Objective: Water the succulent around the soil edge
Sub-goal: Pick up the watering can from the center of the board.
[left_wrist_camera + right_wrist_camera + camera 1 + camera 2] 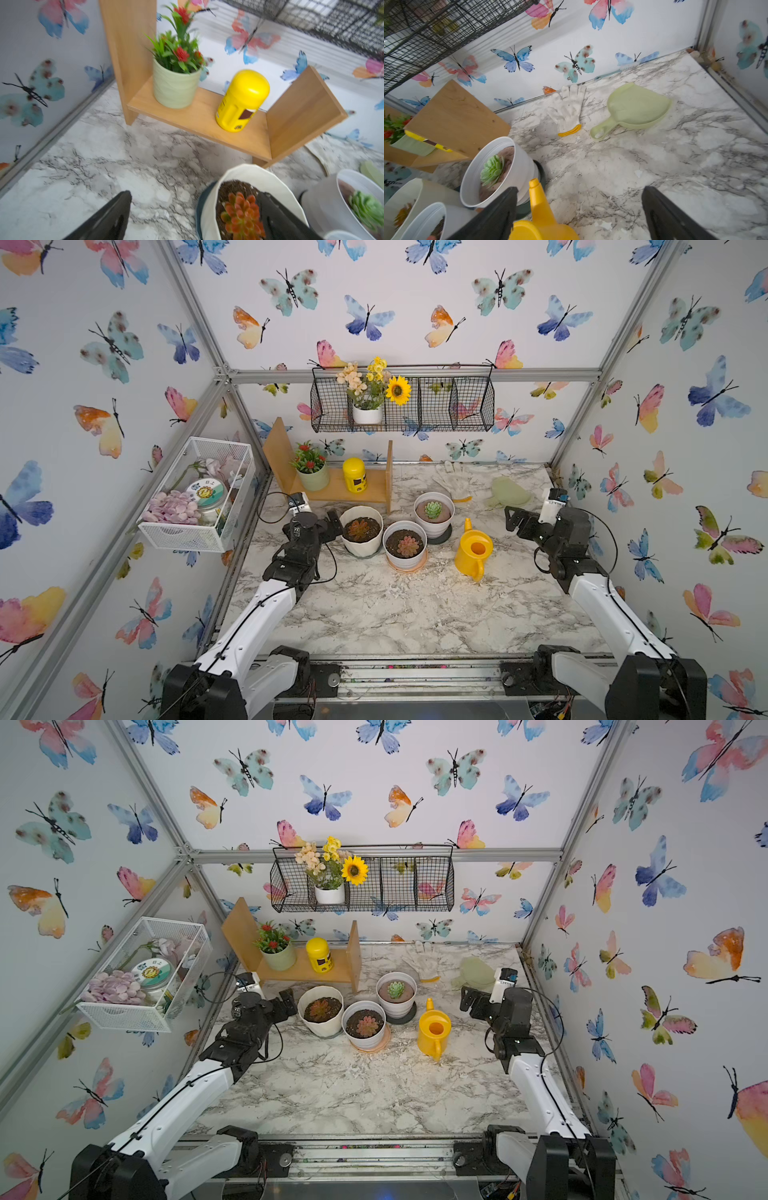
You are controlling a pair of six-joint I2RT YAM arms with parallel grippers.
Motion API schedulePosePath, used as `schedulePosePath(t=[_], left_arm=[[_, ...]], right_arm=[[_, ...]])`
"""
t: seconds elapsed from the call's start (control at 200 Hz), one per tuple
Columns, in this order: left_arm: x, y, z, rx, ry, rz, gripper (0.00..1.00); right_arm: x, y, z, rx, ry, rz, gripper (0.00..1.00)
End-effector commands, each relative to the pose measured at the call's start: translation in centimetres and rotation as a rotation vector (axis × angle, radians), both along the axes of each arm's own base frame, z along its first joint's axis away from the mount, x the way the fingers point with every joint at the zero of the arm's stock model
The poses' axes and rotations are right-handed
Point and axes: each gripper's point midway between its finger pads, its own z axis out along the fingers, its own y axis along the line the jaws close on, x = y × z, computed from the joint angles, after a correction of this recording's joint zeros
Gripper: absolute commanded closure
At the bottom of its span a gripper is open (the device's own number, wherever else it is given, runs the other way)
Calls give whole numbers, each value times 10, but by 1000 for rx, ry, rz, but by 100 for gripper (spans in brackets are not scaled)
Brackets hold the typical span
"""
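Right claw (579, 190) hangs with its jaws spread wide and empty, just off the right side of the yellow plastic watering can (473, 551), near it but not touching. The left claw (195, 193) is spread too, gripping nothing. One black finger (276, 216) crosses the rim of the wide, ribbed cream-white pot (361, 549) — whether it touches I cannot tell. That pot stands on the marble-patterned surface (415, 614) to the can's left, the farthest of three pots from it. In it sits the small orange-red succulent (359, 529) — dark crumbly soil rings it, the soil edge (371, 523) sitting below the rim.
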Motion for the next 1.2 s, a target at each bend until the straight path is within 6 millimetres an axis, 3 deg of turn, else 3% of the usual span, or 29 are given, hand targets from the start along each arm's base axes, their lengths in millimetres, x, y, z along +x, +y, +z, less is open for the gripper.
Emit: schedulePosePath(t=[0.0, 0.115, 0.235, 0.325, 0.701, 0.886, 1.031, 1.196], left_arm=[[-20, -25, -12, -28, 89, -87, 1], [-31, -42, -18, -54, 103, -136, 2], [-40, -47, -20, -74, 120, -147, 2], [-47, -49, -20, -97, 121, -162, 1], [-72, -56, -26, -165, 145, -226, 2], [-79, -55, -29, -183, 139, -231, 1], [-80, -56, -31, -176, 139, -234, 1], [-81, -57, -30, -186, 119, -233, 1]], right_arm=[[-25, 37, 2, 54, 76, 120, 2], [-34, 58, 4, 36, 96, 150, 2], [-46, 82, -6, -52, 162, 178, 2], [-57, 89, -11, -100, 179, 150, 2], [-109, 69, -54, -201, 316, -18, 4], [-132, 78, -77, -129, 335, 61, 5], [-140, 87, -88, -55, 307, 124, 6], [-136, 88, -104, -45, 269, 126, 7]])
